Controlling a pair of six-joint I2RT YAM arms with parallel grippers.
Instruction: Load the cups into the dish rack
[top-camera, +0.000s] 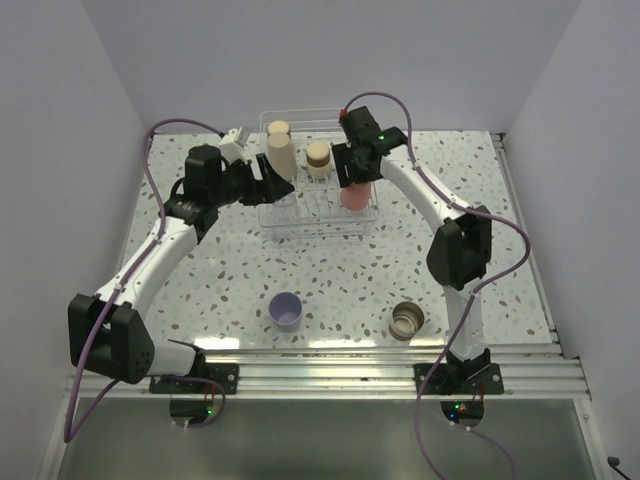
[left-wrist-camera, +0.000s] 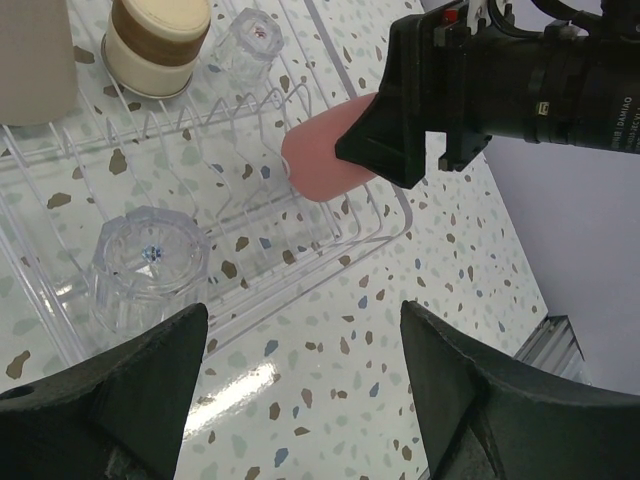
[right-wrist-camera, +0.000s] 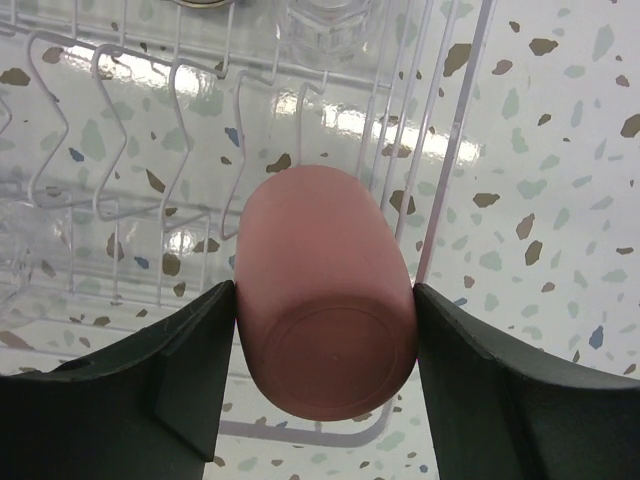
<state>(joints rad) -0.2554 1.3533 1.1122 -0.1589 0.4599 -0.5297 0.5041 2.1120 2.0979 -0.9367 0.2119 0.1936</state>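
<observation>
Worktop (top-camera: 350, 270) cups: a lavender cup (top-camera: 287, 310) stands upright and a tan cup (top-camera: 407, 320) also stands upright. Both are well behind the grippers, toward the arm bases, and not yet loaded.

Left gripper (left-wrist-camera: 303, 318): spread wide with nothing between its fingers, hovering over the rack's near left side.

Right gripper (right-wrist-camera: 322, 292): pinching the coral cup (right-wrist-camera: 325, 345) by its sides, base toward the wrist and mouth pointing away. Below it are the prongs at the right end of the rack (top-camera: 318, 231). I cannot tell whether the cup touches the wires.

Glasses: one glass (left-wrist-camera: 150, 262) sits in the rack just below the left gripper. A second glass (left-wrist-camera: 250, 35) is farther in.

Beyond the grippers: a beige cup (top-camera: 282, 157) is in the rack beside the left gripper. Another beige cup and a brown-banded cream cup are in the rack past it.

Progress: five of the eight cups look racked and a sixth is held over the rack. Two on the worktop remain.

Writing: small white print on the right arm (left-wrist-camera: 560, 80) seems to read "DAMIAO"; the rest is too small. No labels show on the cups.
</observation>
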